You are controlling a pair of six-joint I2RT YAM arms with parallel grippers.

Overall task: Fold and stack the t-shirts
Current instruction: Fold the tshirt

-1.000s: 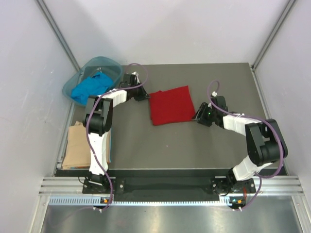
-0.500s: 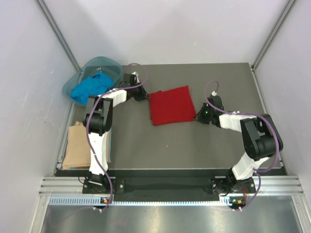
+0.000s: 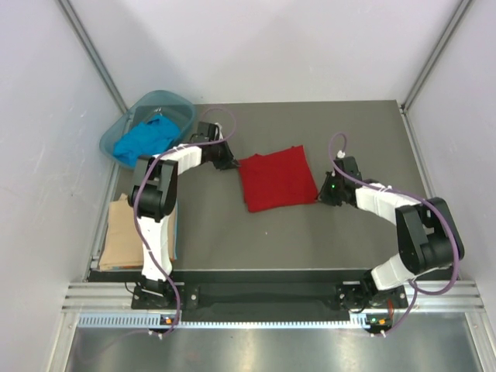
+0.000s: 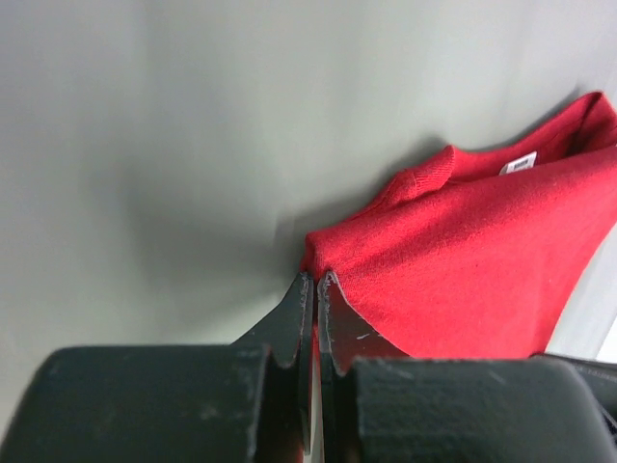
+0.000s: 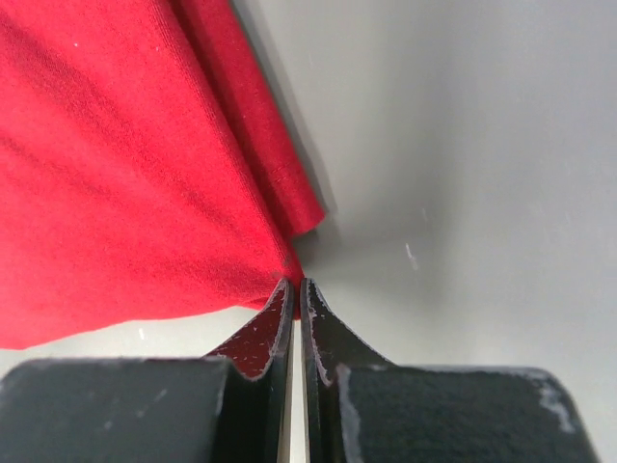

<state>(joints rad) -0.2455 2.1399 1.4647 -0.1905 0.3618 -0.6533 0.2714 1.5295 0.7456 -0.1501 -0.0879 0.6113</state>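
Progress sits approx. a third of the way, as we judge it. We see the red tee point(image 3: 277, 180) lying on the table point(image 3: 310, 240), a bit toward 12 o'clock of centre. It's folded into a rough square, slightly skewed, w/ doubled layers showing along its edges. In the left wrist view its white neck label point(image 4: 521, 164) peeks out by the collar.

Left gripper point(image 3: 229, 163) is at the tee's 10 o'clock corner, its two fingers pinched tight w/ red cloth caught between them. Right gripper point(image 3: 324, 191) is at the 4 o'clock corner, also clamped narrow, w/ the fabric bunching straight into its tips. So both pincers hold the same shirt at opposite corners.

Our read: the red tee's folding looks done or nearly so, and it isn't on any stack yet. With both corners gripped, the step in hand is prob. a small straightening of the tee before letting go.

The tan tee point(image 3: 122, 232) lies flat at the table's 8 o'clock edge and looks folded, so we take it as the stack's base. The blue tee point(image 3: 144, 139) is crumpled in the basin point(image 3: 167, 97) at 10 o'clock, lying inside the rim and not folded.

Left to do: put red on tan, then pull out, fold and stack blue.
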